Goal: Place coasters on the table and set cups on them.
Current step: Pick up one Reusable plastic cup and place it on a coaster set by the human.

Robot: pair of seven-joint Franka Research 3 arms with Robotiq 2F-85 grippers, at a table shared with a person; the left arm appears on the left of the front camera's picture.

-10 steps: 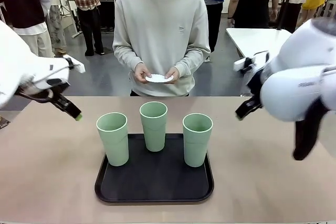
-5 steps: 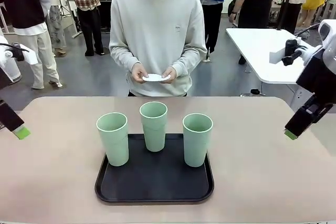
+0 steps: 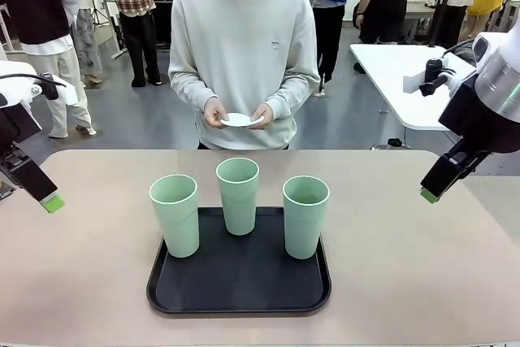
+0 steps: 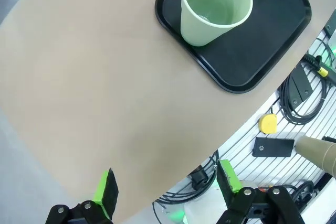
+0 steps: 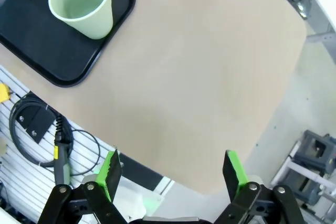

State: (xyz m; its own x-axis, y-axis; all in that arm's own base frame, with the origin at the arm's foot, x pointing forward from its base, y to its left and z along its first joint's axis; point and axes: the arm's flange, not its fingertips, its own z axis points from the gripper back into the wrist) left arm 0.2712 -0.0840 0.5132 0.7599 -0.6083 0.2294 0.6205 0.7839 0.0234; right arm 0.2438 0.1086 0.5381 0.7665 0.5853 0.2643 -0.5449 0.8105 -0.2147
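Cups on tray, wide tabletop either side

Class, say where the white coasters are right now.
In the front view, the coasters are off the table, held between the person's two hands at the far side, behind the middle cup.

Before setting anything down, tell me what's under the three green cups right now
All three cups stand on the black tray, which rests on the table. The coasters are in the person's hands; whatever lies right under each base is covered.
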